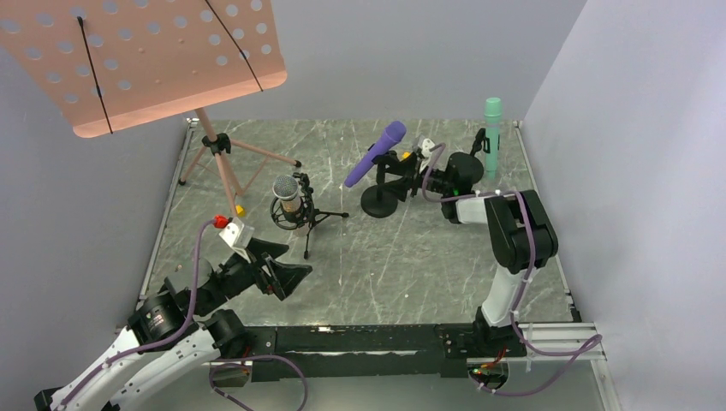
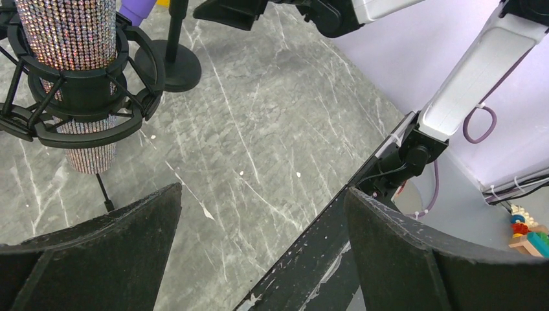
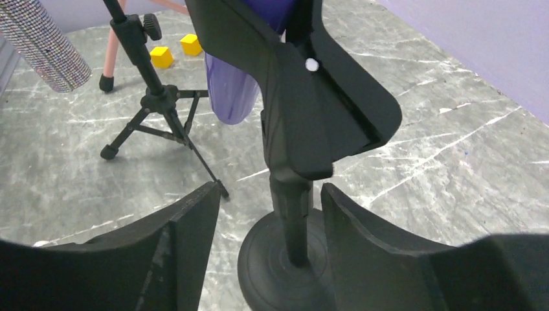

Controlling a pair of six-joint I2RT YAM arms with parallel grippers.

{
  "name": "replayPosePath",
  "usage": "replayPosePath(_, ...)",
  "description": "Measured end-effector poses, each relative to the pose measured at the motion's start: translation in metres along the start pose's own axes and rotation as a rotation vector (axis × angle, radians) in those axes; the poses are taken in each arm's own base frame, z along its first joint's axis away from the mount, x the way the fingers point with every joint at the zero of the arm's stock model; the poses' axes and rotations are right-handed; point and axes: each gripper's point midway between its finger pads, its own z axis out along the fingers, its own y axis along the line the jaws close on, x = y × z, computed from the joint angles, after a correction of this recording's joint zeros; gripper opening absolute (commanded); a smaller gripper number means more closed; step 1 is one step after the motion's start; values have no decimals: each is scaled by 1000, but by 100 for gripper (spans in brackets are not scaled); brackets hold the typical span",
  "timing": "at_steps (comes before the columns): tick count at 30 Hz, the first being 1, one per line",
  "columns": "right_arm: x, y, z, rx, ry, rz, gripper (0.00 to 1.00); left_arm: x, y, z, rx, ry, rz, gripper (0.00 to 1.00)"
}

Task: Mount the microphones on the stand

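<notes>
The purple microphone (image 1: 377,152) sits tilted in the black clip (image 3: 311,97) of a round-base stand (image 1: 379,204); its lower end shows in the right wrist view (image 3: 233,91). My right gripper (image 3: 268,201) is open, with its fingers on either side of the stand's post (image 3: 288,214). The glittery microphone (image 1: 288,201) hangs in a black shock mount (image 2: 84,103) on a small tripod. The teal-green microphone (image 1: 492,137) stands upright at the back right. My left gripper (image 2: 262,201) is open and empty, near and to the front of the glittery microphone (image 2: 71,39).
A pink music stand (image 1: 154,60) on a tripod fills the back left. Two yellow cubes (image 3: 162,57) lie near its feet. The small tripod's legs (image 3: 155,123) spread on the floor left of the round base. Walls close in at the back and right.
</notes>
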Motion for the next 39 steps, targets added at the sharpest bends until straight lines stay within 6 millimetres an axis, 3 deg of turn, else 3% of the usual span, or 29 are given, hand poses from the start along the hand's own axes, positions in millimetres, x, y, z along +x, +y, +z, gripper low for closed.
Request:
replayPosePath(4, 0, 3, -15, 20, 19, 10, 80, 2, 1, 0, -4, 9, 1, 99)
replayPosePath(11, -9, 7, -42, 60, 95, -13, 92, 6, 6, -5, -28, 28, 6, 99)
replayPosePath(21, -9, 44, -89, 133, 341, 17, 98, -6, 28, -23, -152, -15, 44, 99)
replayPosePath(27, -26, 63, -116, 223, 403, 53, 100, -18, 42, -38, -233, -49, 105, 99)
replayPosePath(32, -56, 73, -135, 322, 377, 13, 100, -38, 56, -51, -329, -93, 170, 99)
replayPosePath(39, -90, 55, -170, 563, 332, 38, 100, -72, 74, -61, -490, -138, 287, 99)
